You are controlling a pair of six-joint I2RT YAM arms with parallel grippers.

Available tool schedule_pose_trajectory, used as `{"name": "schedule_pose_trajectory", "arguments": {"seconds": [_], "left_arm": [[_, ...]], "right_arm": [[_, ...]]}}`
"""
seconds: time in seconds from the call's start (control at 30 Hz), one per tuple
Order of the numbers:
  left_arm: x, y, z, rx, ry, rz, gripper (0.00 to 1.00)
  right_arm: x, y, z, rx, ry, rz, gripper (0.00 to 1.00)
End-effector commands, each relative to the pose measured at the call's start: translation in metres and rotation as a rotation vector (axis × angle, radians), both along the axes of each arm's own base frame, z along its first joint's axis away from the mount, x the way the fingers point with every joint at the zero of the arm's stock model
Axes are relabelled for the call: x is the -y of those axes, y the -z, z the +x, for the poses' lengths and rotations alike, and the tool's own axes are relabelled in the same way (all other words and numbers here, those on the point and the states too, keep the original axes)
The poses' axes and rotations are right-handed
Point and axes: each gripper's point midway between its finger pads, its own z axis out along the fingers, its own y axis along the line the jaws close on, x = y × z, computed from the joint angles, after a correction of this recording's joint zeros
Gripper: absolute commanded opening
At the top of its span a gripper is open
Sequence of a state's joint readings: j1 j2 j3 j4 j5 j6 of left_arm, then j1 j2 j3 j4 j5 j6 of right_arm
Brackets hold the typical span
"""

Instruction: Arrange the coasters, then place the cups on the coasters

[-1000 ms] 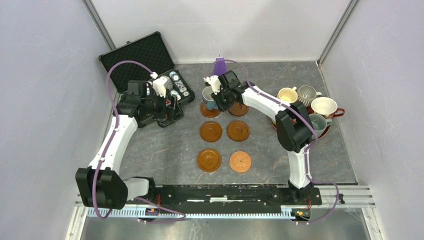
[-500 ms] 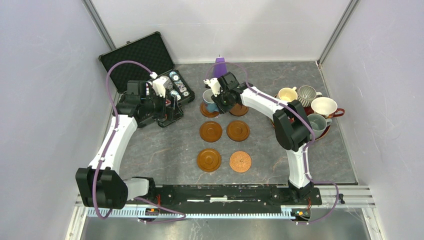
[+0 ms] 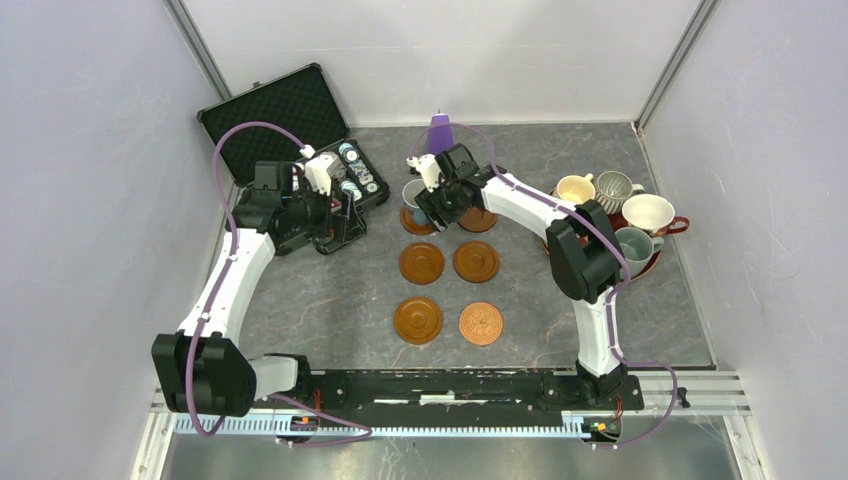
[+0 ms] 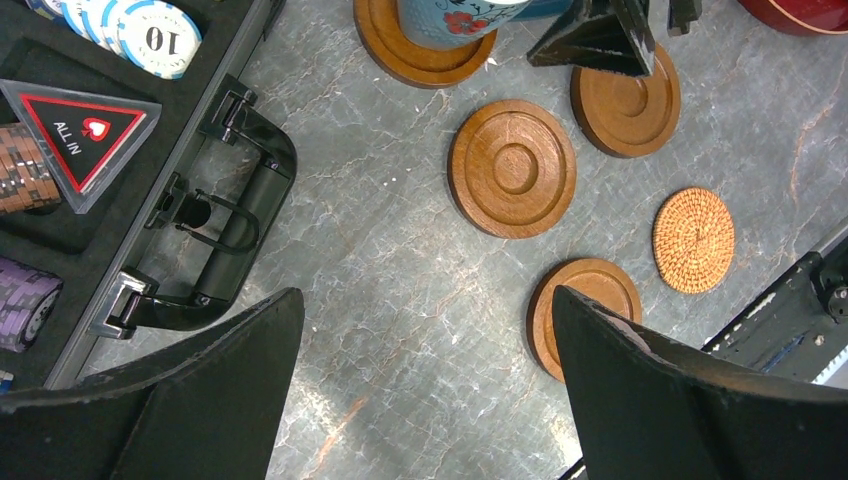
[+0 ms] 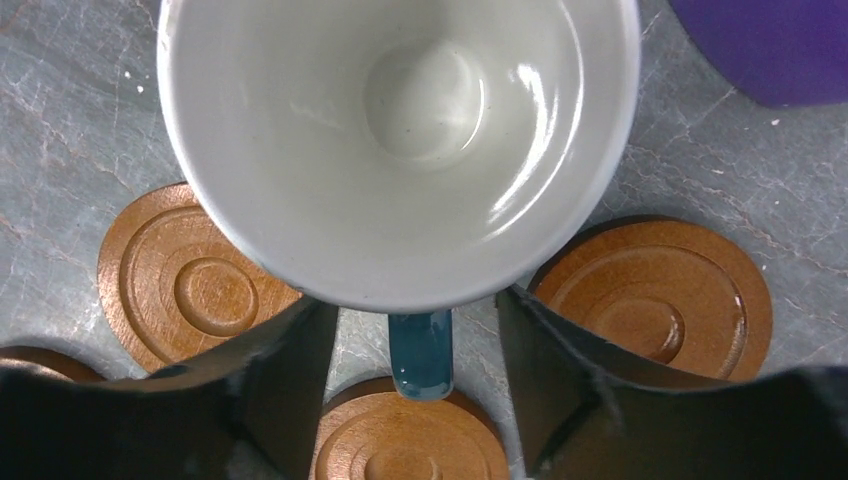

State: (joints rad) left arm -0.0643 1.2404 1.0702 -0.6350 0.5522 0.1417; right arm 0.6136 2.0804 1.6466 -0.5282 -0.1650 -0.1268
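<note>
Six coasters lie in two columns. The blue cup (image 3: 413,190) stands on the back-left coaster (image 3: 420,224). Its blue handle (image 5: 420,355) sits between the fingers of my right gripper (image 5: 418,340), which is open with a gap on each side. Ringed coasters (image 5: 190,275) (image 5: 660,300) (image 5: 410,440) show around the cup, which hides its own. The woven coaster (image 3: 481,323) is front right. Cream (image 3: 576,189), grey ribbed (image 3: 614,186), red-handled and grey-teal (image 3: 635,245) cups crowd the right side. My left gripper (image 4: 425,300) hangs wide open near the chip case's handle.
An open black poker-chip case (image 3: 290,125) lies at the back left, its handle (image 4: 215,215) close to my left fingers. A purple cone (image 3: 440,132) stands just behind the blue cup. The spare cups sit on a red tray (image 3: 652,267) at the right.
My right gripper has opened off the blue cup's handle, leaving the cup standing on the back-left coaster. The left arm has not moved.
</note>
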Motion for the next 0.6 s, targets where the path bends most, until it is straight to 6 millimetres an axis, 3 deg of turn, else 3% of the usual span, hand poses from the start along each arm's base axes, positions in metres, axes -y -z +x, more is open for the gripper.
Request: {"name": "schedule_pose_trajectory", "arguments": {"seconds": [0.0, 0.13, 0.33, 0.57], "left_arm": [[0.001, -0.009, 0.003, -0.005, -0.017, -0.033, 1.0], [0.001, -0.011, 0.001, -0.001, -0.013, -0.029, 1.0], [-0.001, -0.012, -0.002, 0.015, -0.004, -0.015, 1.0], [-0.003, -0.01, -0.002, 0.037, -0.003, -0.001, 1.0]], "right_arm": [[-0.007, -0.03, -0.007, 0.046, -0.037, 0.06, 0.72], [0.001, -0.042, -0.023, 0.05, -0.077, 0.067, 0.85], [0.023, -0.066, -0.051, 0.072, -0.157, 0.077, 0.91], [0.079, -0.11, -0.059, 0.189, -0.082, 0.135, 0.98]]}}
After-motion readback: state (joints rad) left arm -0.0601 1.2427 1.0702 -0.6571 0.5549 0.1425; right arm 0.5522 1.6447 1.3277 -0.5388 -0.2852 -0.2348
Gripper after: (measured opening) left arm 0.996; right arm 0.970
